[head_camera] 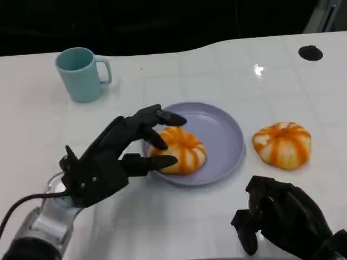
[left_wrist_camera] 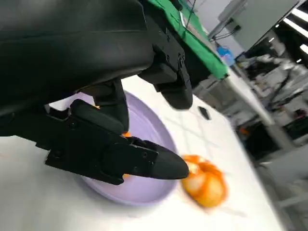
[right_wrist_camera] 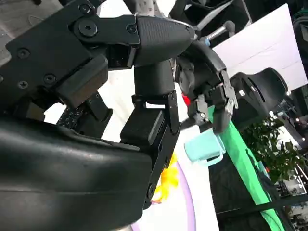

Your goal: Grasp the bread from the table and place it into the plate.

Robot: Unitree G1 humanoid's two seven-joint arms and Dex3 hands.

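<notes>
**Now: one bread in the plate, left hand above it**

Right, I've got my left hand point(head_camera: 116, 157) over the plate's point(head_camera: 227, 130) near-left rim, fingers point(head_camera: 162, 116) arched over the bread point(head_camera: 181, 151) and the thumb at its side, not touching it. That bread sits inside the lavender plate. A second bread point(head_camera: 282, 144) lies on the table point(head_camera: 162, 222), just right of the plate. My right hand point(head_camera: 282, 219) hovers low, fingers curled in, holding nothing. A teal mug point(head_camera: 81, 73) stands far left.
</notes>
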